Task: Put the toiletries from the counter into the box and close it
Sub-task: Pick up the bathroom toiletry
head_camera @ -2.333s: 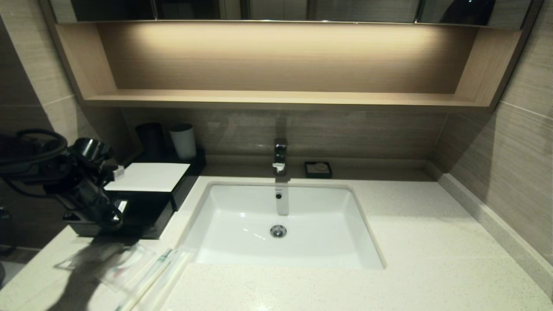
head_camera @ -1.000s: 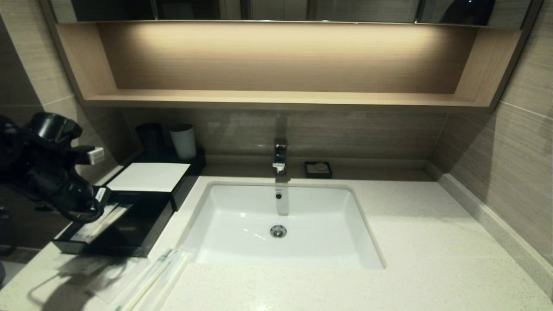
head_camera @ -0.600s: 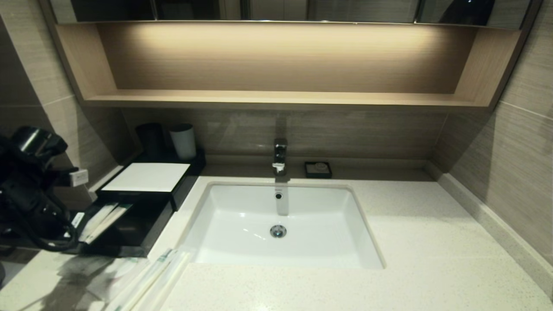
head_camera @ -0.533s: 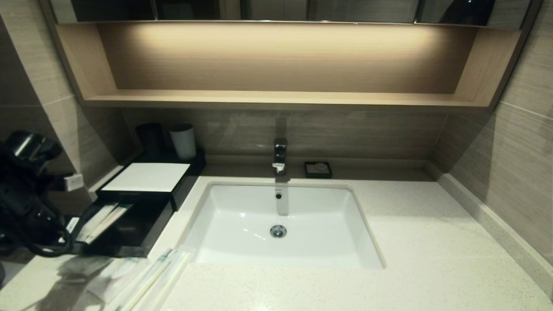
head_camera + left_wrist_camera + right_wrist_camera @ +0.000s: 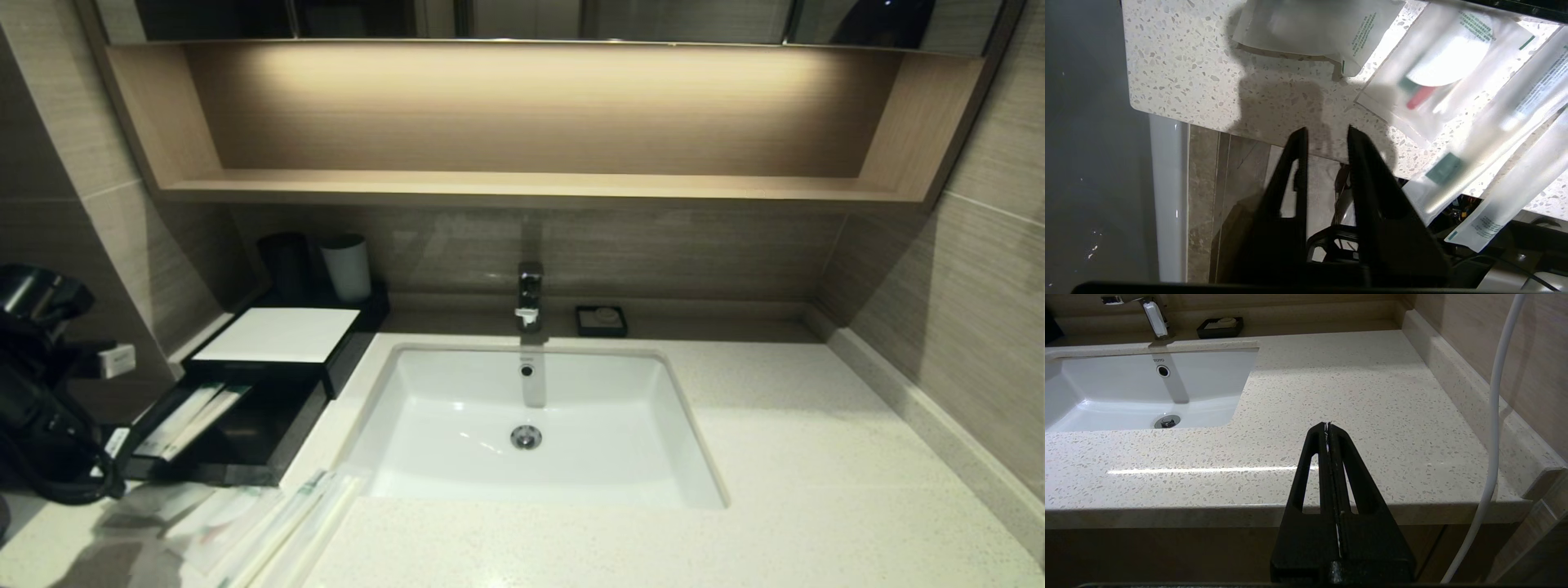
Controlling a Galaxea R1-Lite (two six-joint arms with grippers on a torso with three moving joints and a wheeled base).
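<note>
So the left gripper [image 5: 1327, 131] hangs slightly parted and empty over the counter edge [image 5: 1208, 118]; clear plastic toiletry packets [image 5: 1437, 77] lie nearby, black glossy box [image 5: 237, 425] open.

Landmark: sink [image 5: 531, 425], set in the surface [image 5: 816, 457].
Box [image 5: 237, 425]: left of sink, open, white lid [image 5: 277, 335] behind; packets [image 5: 192, 416] inside.
Loose packets [image 5: 261, 523]: front-left of sink.
Left arm [image 5: 41, 392]: far left of sink, beside box.
</note>
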